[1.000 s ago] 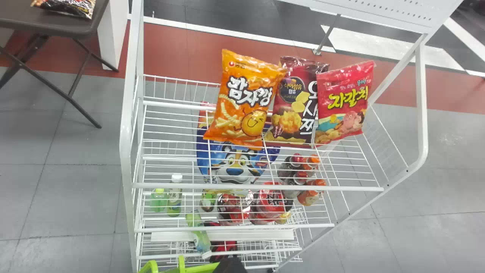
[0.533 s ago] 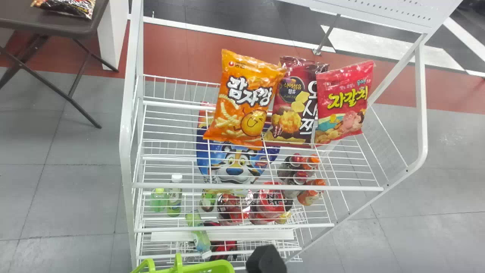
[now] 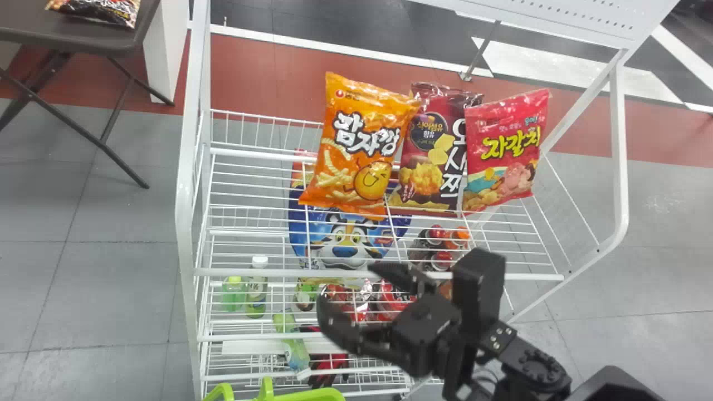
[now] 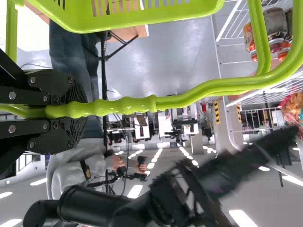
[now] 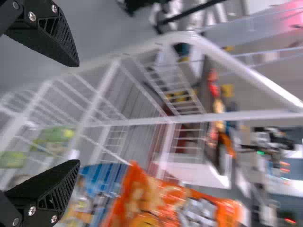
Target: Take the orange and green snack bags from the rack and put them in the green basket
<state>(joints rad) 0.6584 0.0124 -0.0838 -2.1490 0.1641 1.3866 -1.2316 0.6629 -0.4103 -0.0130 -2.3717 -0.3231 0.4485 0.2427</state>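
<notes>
The orange snack bag [image 3: 362, 145] leans on the rack's upper shelf [image 3: 250, 178], left of a dark red bag [image 3: 431, 150] and a red-pink bag [image 3: 504, 153]. My right gripper [image 3: 352, 285] is over the rack's front, nearer than the orange bag and apart from it. In the right wrist view my right gripper [image 5: 78, 113] has its fingers wide apart with nothing between them, and the orange bag [image 5: 165, 203] appears beyond. The green basket [image 3: 306, 395] is at the head view's bottom edge. In the left wrist view my left gripper [image 4: 78, 111] is closed around the basket's handle [image 4: 123, 106].
Lower rack levels hold a blue bag with a tiger [image 3: 345, 239], small bottles [image 3: 443, 260], green-capped and white-capped bottles, red packs and a green item [image 3: 291, 342]. White posts [image 3: 189, 167] frame the rack. A dark table [image 3: 83, 36] stands at far left.
My right arm has come up from the bottom edge over the rack's front, its gripper now in view. The basket and the snack bags have stayed put.
</notes>
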